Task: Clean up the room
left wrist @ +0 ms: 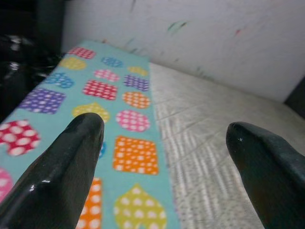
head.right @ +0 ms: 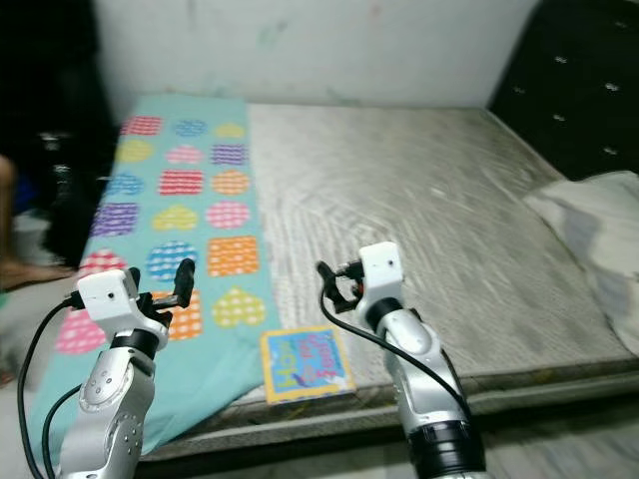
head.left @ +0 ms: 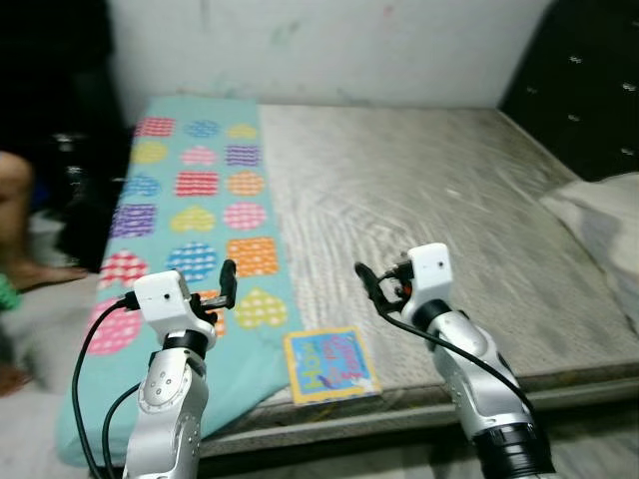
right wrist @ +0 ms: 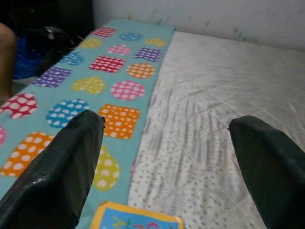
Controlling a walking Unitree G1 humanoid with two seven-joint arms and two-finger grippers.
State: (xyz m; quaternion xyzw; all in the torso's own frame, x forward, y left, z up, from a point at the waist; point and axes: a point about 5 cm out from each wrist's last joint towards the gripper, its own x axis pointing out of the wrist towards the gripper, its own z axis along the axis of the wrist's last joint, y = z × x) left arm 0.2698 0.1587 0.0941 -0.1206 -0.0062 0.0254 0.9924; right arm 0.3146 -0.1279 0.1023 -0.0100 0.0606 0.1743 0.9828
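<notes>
At 6 o'clock on the mattress (head.left: 429,190) edge we see a thin book (head.left: 330,364), light and stiff, best pinched at its overhanging edge by our left gripper (head.left: 222,289) or right gripper (head.left: 371,284), both with fingers spread and holding nothing.

Even indoor light — head views slightly blurred, wrist-view fingertips out of focus.

Likely home bedroom: bare grey mattress (head.left: 439,210), patterned teal sheet (head.left: 190,230), pillow (head.left: 604,215).

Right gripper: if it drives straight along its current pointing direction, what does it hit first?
Probably the grey mattress, near the edge of the teal patterned blanket. The open right gripper points across the bed and slightly downward, with nothing between the fingers and the surface. Depth is unclear; the white wall lies beyond.
</notes>
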